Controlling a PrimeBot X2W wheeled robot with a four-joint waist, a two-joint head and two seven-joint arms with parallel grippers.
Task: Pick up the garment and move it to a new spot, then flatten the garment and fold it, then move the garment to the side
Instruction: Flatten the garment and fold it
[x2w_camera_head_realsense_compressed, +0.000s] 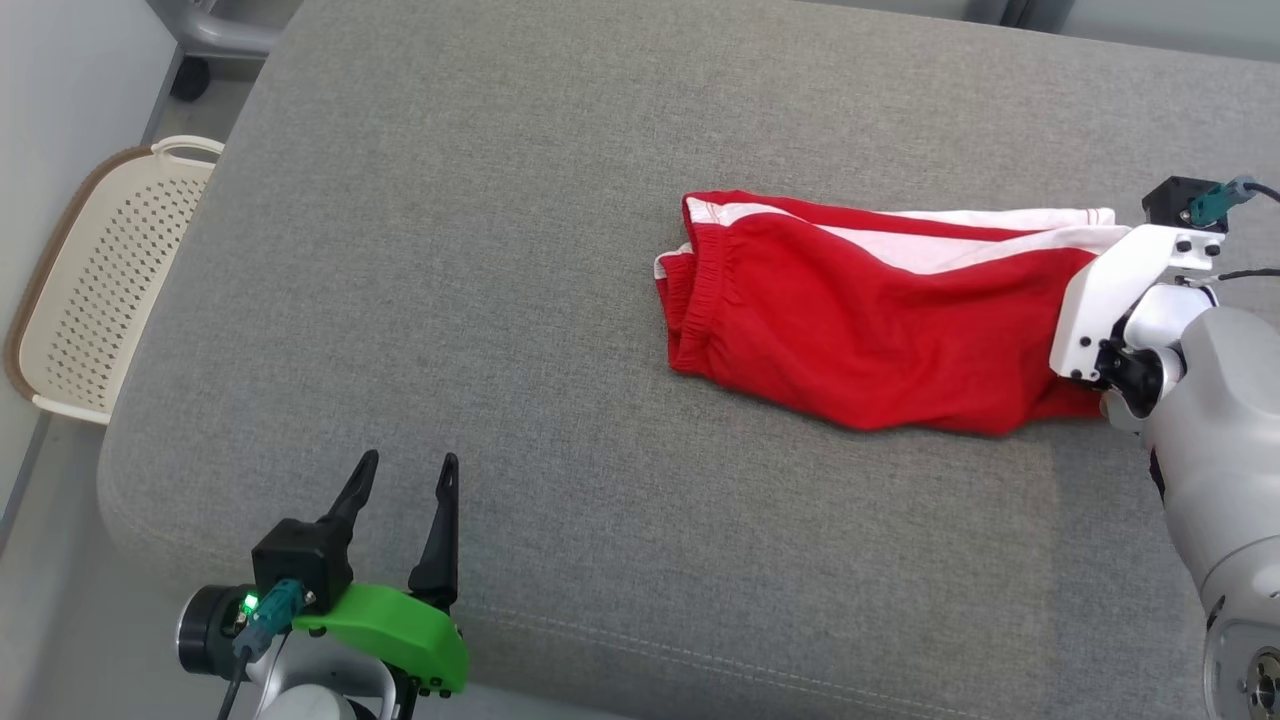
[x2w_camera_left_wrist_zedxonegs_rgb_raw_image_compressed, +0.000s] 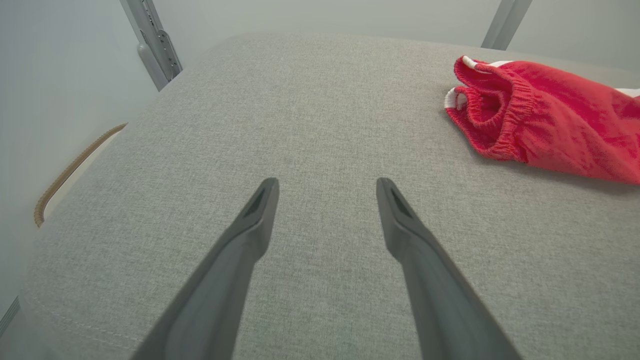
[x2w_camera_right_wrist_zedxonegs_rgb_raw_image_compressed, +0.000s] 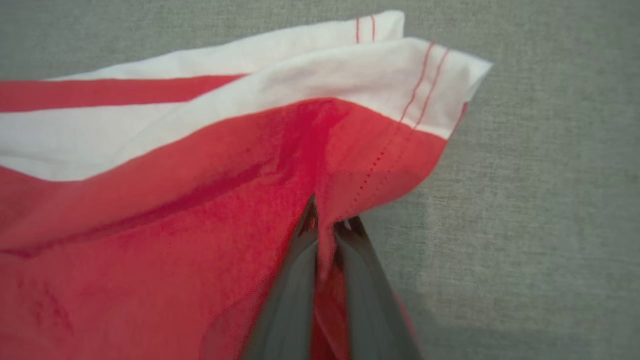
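Here, the right tool (x2w_camera_right_wrist_zedxonegs_rgb_raw_image_compressed: 327, 227) pinches shut on a hem corner of the red shorts (x2w_camera_head_realsense_compressed: 860, 320), a fold of red cloth caught between its two dark fingers. The shorts lie on the right half of a grey cushion (x2w_camera_head_realsense_compressed: 480, 250). They stretch lengthwise across the robot's front, with the elastic waistband (x2w_camera_left_wrist_zedxonegs_rgb_raw_image_compressed: 505, 115) toward its left and the white-striped leg hems toward its right, where the grip is. The left tool (x2w_camera_head_realsense_compressed: 410, 460) hangs empty, fingers spread wide, over the cushion's near left corner. It is well apart from the waistband, which lies ahead of it and to its right. The right arm is plainly the nearer, and any lift would likely start from this hem with the waistband end trailing. A perforated cream basket (x2w_camera_head_realsense_compressed: 110, 270) sits on the floor beyond the cushion's left edge.
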